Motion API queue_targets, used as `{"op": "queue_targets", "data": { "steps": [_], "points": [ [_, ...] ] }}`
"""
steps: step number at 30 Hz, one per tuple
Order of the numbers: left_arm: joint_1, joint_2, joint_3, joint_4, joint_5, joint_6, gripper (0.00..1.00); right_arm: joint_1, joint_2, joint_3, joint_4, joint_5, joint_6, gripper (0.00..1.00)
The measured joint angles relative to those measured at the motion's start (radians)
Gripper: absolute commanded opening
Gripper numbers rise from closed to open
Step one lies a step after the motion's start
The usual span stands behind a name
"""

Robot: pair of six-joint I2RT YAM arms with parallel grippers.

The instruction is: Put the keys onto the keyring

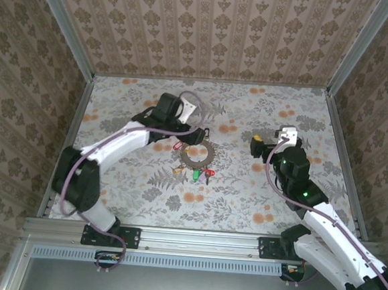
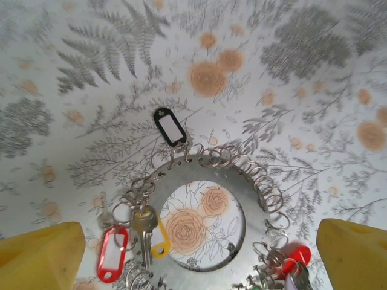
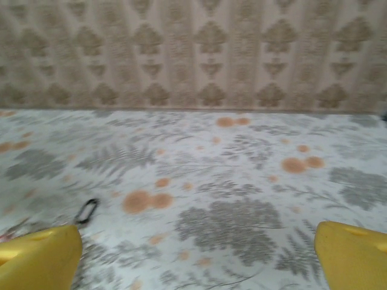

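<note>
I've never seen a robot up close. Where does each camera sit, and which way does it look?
Top: fixed above and behind the arms, looking down on the table; both arms show, with left pincer and right pincer.
Left wrist: on the left arm, looking down at the keyring; its yellow fingers show.
Right wrist: on the right arm, looking across the table to the wall; its yellow fingers show.
Shared: top and left wrist both show the keyring.

One keyring (image 2: pixel 199 172); perhaps seven keys (image 2: pixel 144 229): two red-tagged, two yellow, one black, green, purple.
</note>
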Motion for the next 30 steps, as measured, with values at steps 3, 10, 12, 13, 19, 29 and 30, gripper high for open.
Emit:
{"op": "queue_targets", "data": {
  "steps": [3, 10, 12, 13, 19, 29, 30],
  "points": [
    [0.034, -0.17, -0.147, 0.072, -0.05, -0.011, 1.0, -0.085, 0.091, -0.04, 0.094, 0.009, -0.015, 1.0],
    [0.179, -0.297, -0.278, 0.105, -0.265, -0.116, 1.0, -0.17, 0.404, -0.101, 0.296, -0.027, -0.074, 1.0],
    [0.197, -0.311, -0.311, 0.104, -0.396, -0.135, 1.0, -0.172, 0.462, -0.119, 0.362, -0.027, -0.1, 1.0],
    [0.199, -0.318, -0.329, 0.105, -0.448, -0.138, 1.0, -0.172, 0.484, -0.123, 0.394, -0.025, -0.111, 1.0],
    [0.24, -0.328, -0.449, 0.171, -0.698, -0.134, 1.0, -0.18, 0.64, -0.119, 0.584, -0.008, -0.176, 1.0],
    [0.323, -0.19, -0.488, 0.39, -0.727, -0.034, 1.0, -0.262, 0.733, -0.051, 0.595, 0.016, -0.137, 1.0],
    [0.333, -0.192, -0.491, 0.41, -0.726, -0.022, 1.0, -0.271, 0.733, -0.039, 0.59, 0.016, -0.127, 1.0]
  ]
}}
